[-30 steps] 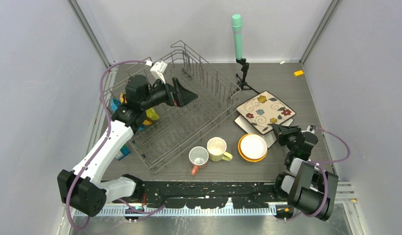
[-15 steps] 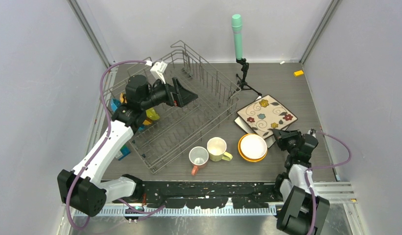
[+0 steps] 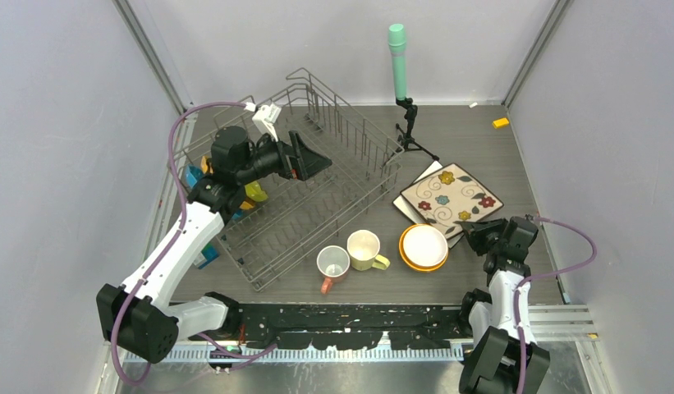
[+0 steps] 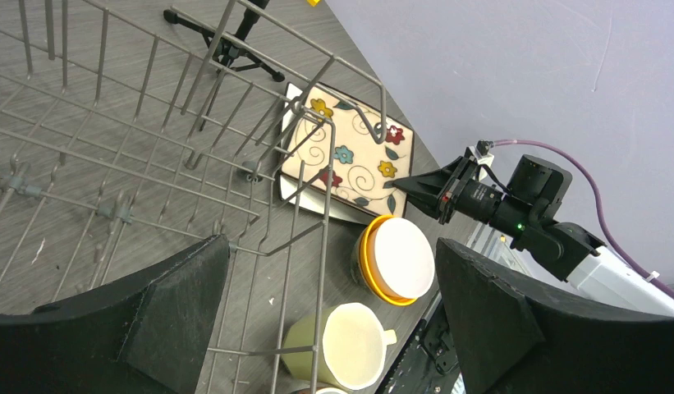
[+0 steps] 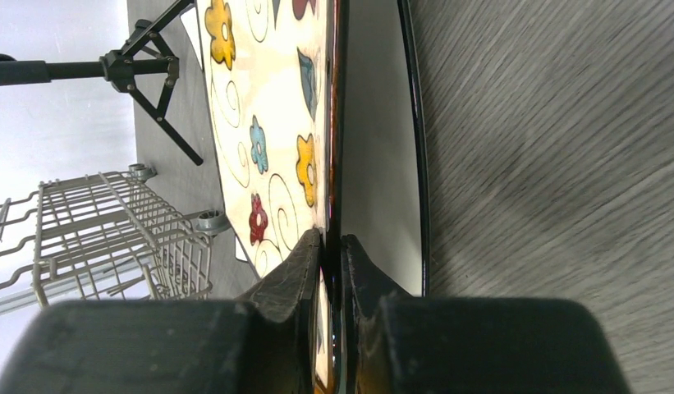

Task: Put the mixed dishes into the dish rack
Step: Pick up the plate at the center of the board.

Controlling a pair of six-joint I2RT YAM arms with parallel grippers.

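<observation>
While our right hand [image 5: 332,246] pinches the flowered plate [image 3: 452,193] at its rim, we judge it stiff, breakable. Our left hand [image 4: 333,246] gapes empty.

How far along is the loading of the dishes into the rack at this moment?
Done: a few colourful plates seem to stand in the dish rack, half hidden by the left arm. In hand: the right gripper pinches the edge of the flowered square plate; the left gripper hangs open over the rack. Left: the white plate beneath, the stacked bowls, the pink mug and the pale-yellow mug.
</observation>
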